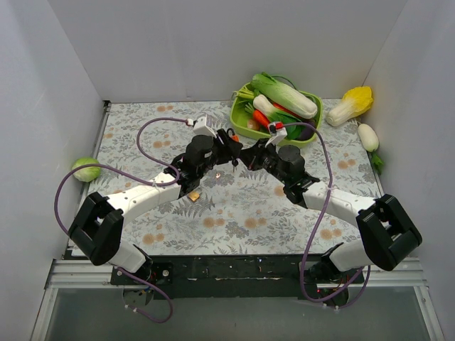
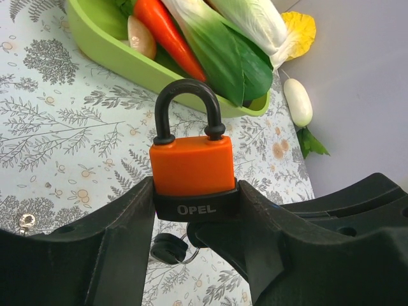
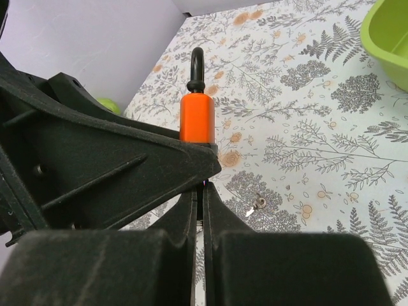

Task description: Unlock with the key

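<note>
My left gripper (image 2: 194, 207) is shut on an orange padlock (image 2: 191, 164) with a black shackle and a black base marked OPEL, and holds it upright above the table. My right gripper (image 3: 204, 191) is shut, with its tips pressed up under the padlock's (image 3: 196, 118) base. A thin dark sliver of the key (image 3: 203, 199) shows between its fingers. In the left wrist view a black key head (image 2: 167, 247) on a ring hangs beside the right fingertips (image 2: 213, 237) below the lock. From above, both grippers meet mid-table, the left (image 1: 229, 145) and the right (image 1: 246, 155).
A green tray (image 1: 240, 128) of toy vegetables stands at the back right, with a yellow-white cabbage (image 1: 352, 103) and a white radish (image 1: 368, 136) beyond it. A green cabbage (image 1: 85, 168) lies at the left edge. A brass padlock (image 1: 193, 195) and a small silvery key (image 3: 258, 205) lie on the cloth.
</note>
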Robot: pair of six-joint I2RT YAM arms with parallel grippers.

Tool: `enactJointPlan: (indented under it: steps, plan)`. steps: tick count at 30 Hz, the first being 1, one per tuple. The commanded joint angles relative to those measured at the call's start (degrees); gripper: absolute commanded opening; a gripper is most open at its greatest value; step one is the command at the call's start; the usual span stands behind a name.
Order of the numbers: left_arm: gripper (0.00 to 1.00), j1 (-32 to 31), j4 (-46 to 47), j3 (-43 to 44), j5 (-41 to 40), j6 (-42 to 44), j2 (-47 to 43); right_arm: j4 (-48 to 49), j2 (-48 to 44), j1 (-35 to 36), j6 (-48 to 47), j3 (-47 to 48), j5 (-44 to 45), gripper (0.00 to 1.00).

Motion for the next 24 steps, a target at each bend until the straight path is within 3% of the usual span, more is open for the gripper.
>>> enactJointPlan:
  steps: [1, 8, 24]
  plan:
    - [0.00, -1.5, -5.7, 1.4, 2.9, 1.7, -0.8, 1.4, -1.3, -1.1, -0.1, 2.8, 10.2, 0.01]
    - [0.00, 0.1, -6.8, 2.1, 2.5, 1.6, 1.2, -4.3, -1.2, 0.0, 1.3, 0.6, 10.3, 0.03]
    - [0.00, 3.5, -7.7, 1.9, 0.0, 1.4, 4.5, -6.2, -1.1, 1.4, 1.5, -4.0, 7.1, 0.27]
